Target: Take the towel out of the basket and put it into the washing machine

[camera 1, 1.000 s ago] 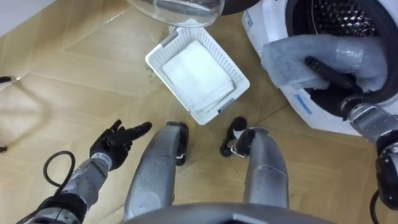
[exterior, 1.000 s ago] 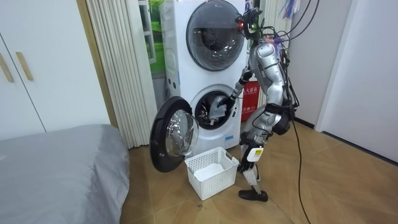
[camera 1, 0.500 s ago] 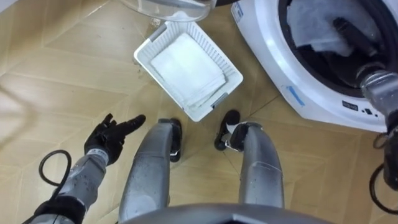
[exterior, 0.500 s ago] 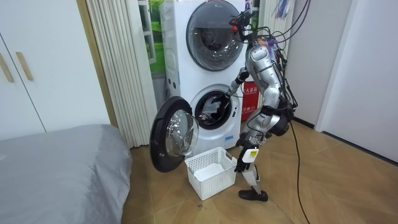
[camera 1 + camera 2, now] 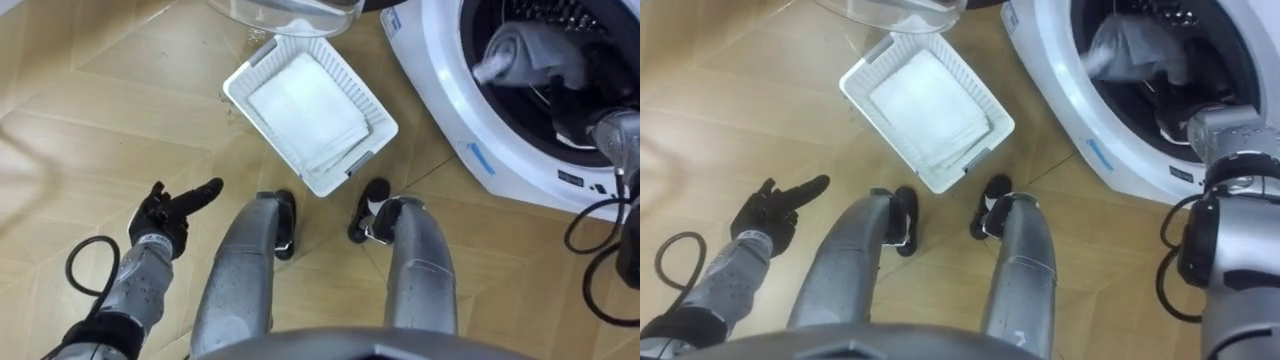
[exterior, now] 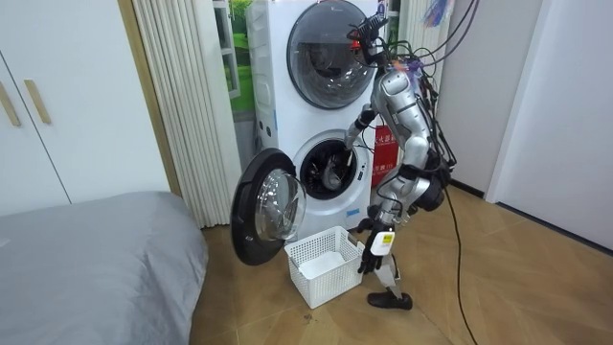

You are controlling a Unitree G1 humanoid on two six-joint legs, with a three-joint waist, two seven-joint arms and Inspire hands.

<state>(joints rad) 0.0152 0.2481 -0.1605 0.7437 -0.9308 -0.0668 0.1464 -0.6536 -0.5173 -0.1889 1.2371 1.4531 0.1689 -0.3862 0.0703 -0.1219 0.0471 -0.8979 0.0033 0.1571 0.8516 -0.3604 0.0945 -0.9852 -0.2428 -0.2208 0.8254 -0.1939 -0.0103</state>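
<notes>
1. Herringbone wood floor (image 5: 110, 120) runs under the robot, which stands facing a white front-loading washing machine (image 5: 445, 115). A second machine (image 6: 326, 53) is stacked on top of it. The round glass door (image 6: 266, 216) hangs open toward the room view's left.
2. The grey towel (image 5: 530, 45) now lies bunched inside the drum (image 5: 578, 12), behind the rim of the opening. A second ago it was draped over the right hand at the mouth, so it has gone in.
3. The right hand (image 5: 1185, 118) sits in the lower part of the opening, just under the towel. The dark interior hides it, so it cannot be told whether it grips the cloth or has let go.
4. The placing is not quite done. What probably remains is pushing the towel fully in, then drawing the arm out without dragging the towel back over the rim.
5. The left hand (image 5: 168, 210) hangs over the floor, empty and loosely spread, well apart from the laundry basket (image 5: 236, 88).
6. The towel looks thick, soft and rumpled, while the drum is perforated metal. The basket is rectangular white slotted plastic and stands just ahead of the robot's feet, with a white cloth (image 5: 305, 110) folded flat in it.
</notes>
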